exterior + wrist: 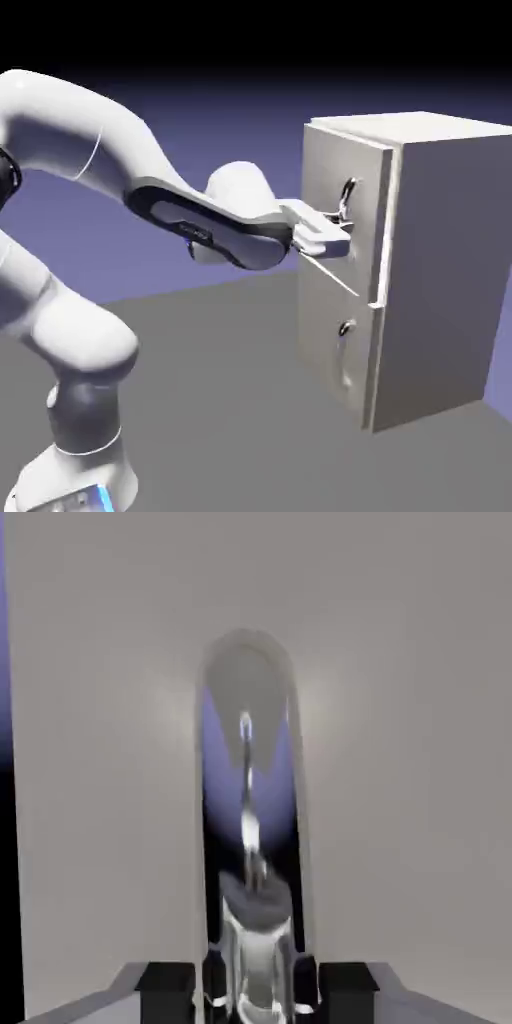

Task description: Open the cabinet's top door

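Desk (200, 400): a wide grey flat top. It carries the arm and the cabinet.
Arm (90, 160): big and white. It comes up from the lower left of the exterior view, bends over, and reaches to the right at the cabinet.
Cabinet (450, 260): a tall pale grey box. It stands on the desk at the exterior view's right, with its front facing the arm.
Top door (325, 180): the bigger upper panel on the cabinet's front. It stands out a little from the box, and a thin bright gap shows along its right edge. In the hand view the door (100, 762) fills almost the whole picture as a plain pale wall.
Lower door (325, 340): the shorter panel under the top door. It has a small handle (345, 328) of its own, and nothing is touching it.
Top handle (348, 195): a curved shiny bar on the top door. In the hand view it (250, 812) stands like a tall silver arch, and it runs down between the two fingers.
Hand (340, 228): it sits level, right at the lower part of the top handle. Its two dark fingers (165, 982) are squeezed in on the bar, one on each side, so the hand (255, 990) is closed and is gripping the top handle.
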`<state>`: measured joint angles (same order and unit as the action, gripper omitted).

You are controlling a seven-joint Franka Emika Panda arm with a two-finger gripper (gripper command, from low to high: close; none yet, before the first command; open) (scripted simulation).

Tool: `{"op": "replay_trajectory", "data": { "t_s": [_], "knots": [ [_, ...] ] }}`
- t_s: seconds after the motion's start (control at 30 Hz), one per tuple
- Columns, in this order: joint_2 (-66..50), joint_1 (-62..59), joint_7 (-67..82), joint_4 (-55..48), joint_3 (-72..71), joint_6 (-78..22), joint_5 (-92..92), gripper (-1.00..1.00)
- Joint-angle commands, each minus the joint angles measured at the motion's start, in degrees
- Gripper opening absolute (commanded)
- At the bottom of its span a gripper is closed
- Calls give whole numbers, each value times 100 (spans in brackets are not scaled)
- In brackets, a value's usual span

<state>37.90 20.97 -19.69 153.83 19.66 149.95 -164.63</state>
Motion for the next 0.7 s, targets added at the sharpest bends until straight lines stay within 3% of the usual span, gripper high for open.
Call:
{"op": "replay_trajectory", "data": {
  "t_s": [0.0, 0.67],
  "knots": [
    [78, -101, 154, 85, -134, -39, 232, -100],
    [1500, -944, 2720, 1382, -2713, -1359, 5215, -100]
  ]
}}
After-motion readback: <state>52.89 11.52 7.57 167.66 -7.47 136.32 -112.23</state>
